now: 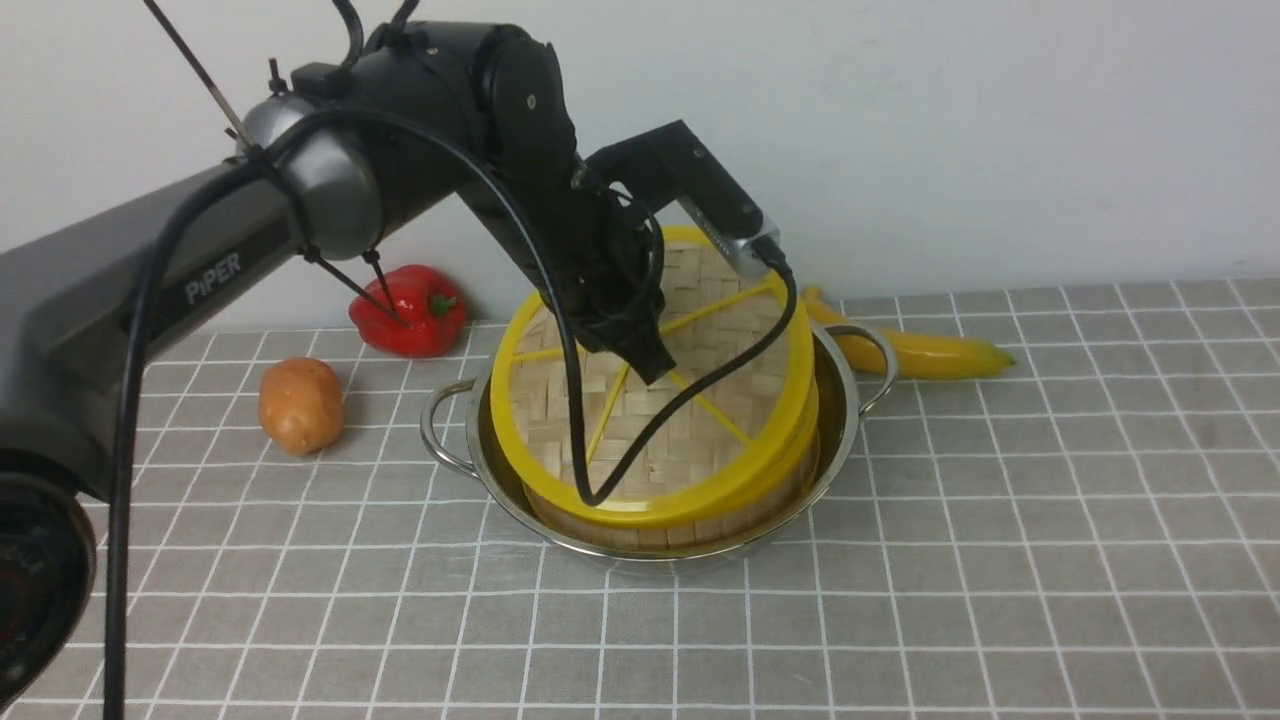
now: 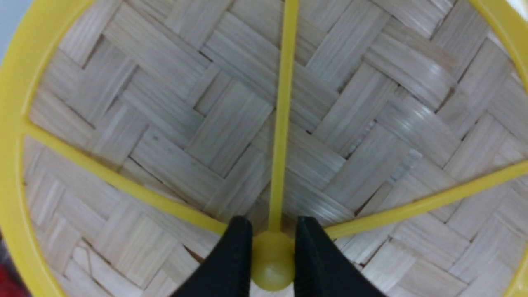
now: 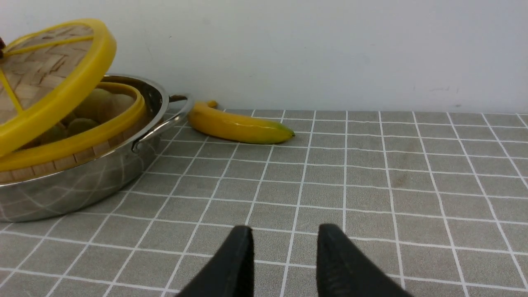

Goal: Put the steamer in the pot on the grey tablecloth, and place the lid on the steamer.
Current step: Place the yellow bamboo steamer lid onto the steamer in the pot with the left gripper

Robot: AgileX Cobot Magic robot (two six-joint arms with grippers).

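The steamer (image 1: 640, 535) sits inside the pot (image 1: 838, 400) on the grey tablecloth (image 1: 1000, 520). Above it the lid (image 1: 545, 400) hangs tilted, its near edge low on the steamer's rim and its far edge raised. My left gripper (image 1: 655, 370) is shut on the lid's yellow centre hub (image 2: 272, 264), with a black finger on each side of it. In the right wrist view the raised lid (image 3: 49, 78) leaves olive-brown round things showing inside the steamer (image 3: 103, 132). My right gripper (image 3: 284, 233) is open, low over bare cloth to the right of the pot (image 3: 82, 185).
A red pepper (image 1: 410, 310) and a potato (image 1: 300, 405) lie left of the pot. A banana (image 1: 930, 350) lies behind its right handle, by the white wall. The left arm's cable loops over the lid.
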